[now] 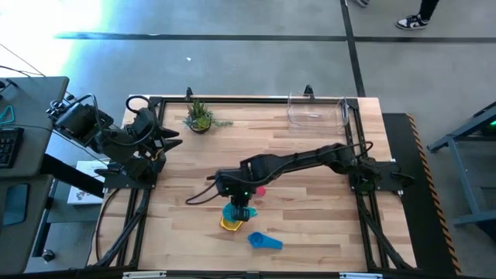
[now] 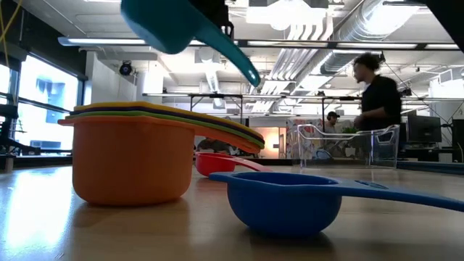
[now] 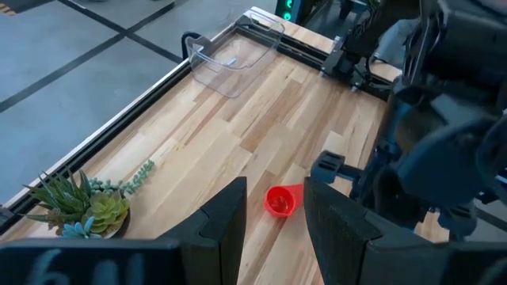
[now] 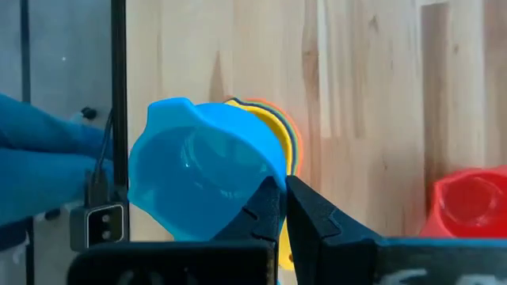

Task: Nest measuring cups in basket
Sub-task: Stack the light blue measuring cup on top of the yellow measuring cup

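High view shows the right gripper [image 1: 242, 211] clamped on a teal cup's [image 1: 235, 211] handle above the nested stack [image 1: 231, 224]; next, I judge, lower squarely and release.

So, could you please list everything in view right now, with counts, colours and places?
teal cup: one, light blue-teal, held in the air over the stack.
nested stack: one, orange outermost with yellow and green rims showing, near the table's front edge.
blue cup: one, blue, on the table beside the stack.
red cup: one, red-pink, on the table just behind the stack.
basket: one, clear, far right corner, nothing visible inside.
plant: one, green, far left of the table.
people: two, one in a dark top and one further back in a cap, in the room behind.
left gripper: open, waiting at the left edge.
right gripper: shut on the teal cup.
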Robot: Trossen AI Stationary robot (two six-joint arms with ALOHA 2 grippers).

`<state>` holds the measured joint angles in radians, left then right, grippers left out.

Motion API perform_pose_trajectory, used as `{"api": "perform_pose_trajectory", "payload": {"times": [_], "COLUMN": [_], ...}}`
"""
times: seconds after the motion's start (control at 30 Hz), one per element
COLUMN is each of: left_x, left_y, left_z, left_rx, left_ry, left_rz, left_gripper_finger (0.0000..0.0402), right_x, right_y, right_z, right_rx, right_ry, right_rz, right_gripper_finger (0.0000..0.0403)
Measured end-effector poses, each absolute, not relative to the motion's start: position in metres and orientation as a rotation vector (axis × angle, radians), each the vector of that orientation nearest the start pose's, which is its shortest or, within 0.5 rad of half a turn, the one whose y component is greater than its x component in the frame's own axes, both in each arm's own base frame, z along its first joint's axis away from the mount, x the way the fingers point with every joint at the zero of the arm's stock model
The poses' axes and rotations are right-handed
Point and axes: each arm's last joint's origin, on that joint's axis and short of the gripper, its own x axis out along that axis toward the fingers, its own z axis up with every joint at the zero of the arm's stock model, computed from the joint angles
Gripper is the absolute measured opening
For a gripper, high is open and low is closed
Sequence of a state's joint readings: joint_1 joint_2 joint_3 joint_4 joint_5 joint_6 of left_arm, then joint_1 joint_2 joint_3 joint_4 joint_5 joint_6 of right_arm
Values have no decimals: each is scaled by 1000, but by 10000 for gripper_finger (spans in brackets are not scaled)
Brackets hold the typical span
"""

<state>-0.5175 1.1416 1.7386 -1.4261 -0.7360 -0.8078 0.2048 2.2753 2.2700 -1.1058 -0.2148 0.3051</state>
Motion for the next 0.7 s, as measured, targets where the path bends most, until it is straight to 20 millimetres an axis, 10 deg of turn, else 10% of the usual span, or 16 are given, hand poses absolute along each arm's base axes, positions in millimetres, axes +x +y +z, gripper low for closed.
{"api": "perform_pose_trajectory", "payload": {"times": [0.7], "left_x": [135], "left_y": [-54], "left_z": [464], "left_rx": [-278], "left_ry": [541], "left_rz": [457], "left_gripper_finger": [115], "right_x": [481], "right_y": [117], "right_z": [244], "right_rx": [247], "right_ry": [1199], "right_rz": [274], "right_gripper_finger": [0]}}
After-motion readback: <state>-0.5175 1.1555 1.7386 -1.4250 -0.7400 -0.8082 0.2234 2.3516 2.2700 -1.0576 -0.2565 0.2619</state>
